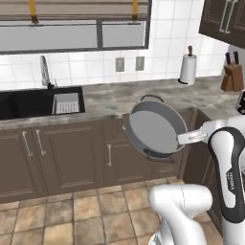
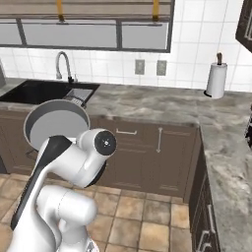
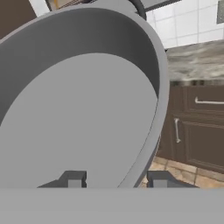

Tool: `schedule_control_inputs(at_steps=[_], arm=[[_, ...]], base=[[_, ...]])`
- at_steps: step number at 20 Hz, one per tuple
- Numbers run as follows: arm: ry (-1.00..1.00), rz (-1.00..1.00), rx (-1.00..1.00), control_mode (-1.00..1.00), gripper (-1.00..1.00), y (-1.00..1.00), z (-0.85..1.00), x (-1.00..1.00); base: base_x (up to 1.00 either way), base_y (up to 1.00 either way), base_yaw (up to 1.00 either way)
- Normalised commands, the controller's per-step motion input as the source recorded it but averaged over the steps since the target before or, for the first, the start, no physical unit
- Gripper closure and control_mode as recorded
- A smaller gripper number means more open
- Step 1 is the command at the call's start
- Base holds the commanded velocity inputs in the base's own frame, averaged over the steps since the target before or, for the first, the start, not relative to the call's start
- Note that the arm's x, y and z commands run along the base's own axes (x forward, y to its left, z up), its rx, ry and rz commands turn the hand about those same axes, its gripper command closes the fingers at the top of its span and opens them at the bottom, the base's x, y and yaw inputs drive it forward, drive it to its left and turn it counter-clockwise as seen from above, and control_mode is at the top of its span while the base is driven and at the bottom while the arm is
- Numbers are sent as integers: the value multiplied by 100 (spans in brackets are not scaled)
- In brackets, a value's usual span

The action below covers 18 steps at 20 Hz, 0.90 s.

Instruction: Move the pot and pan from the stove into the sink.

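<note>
— Status?
— My claw (image 3: 116, 180) pinches the pot (image 1: 155, 127) by its rim, tilted, above the floor, well short of the sink (image 1: 28, 103).
— Risk?
— An edge-only grip may let it slip.

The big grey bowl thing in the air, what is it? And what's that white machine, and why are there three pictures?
That white machine is a robot arm on a driving base. Two cameras sit behind it, one left, one right; the third sits on its hand. The grey thing is a metal pot, tipped on its side. The gripper pinches the pot's rim, one finger inside, one outside, carrying it in front of the brown cabinets. On the counter are the black sink, a paper towel roll and a knife block.
</note>
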Motion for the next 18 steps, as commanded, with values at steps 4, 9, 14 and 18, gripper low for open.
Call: schedule_control_inputs(at_steps=[4,9,14,18], arm=[[0,0,0,100,100,0,0,0],[0,0,0,100,100,0,0,0],[0,0,0,100,100,0,0,0],[0,0,0,100,100,0,0,0]], base=[[70,12,0],[57,19,0],[30,52,0],[18,71,0]])
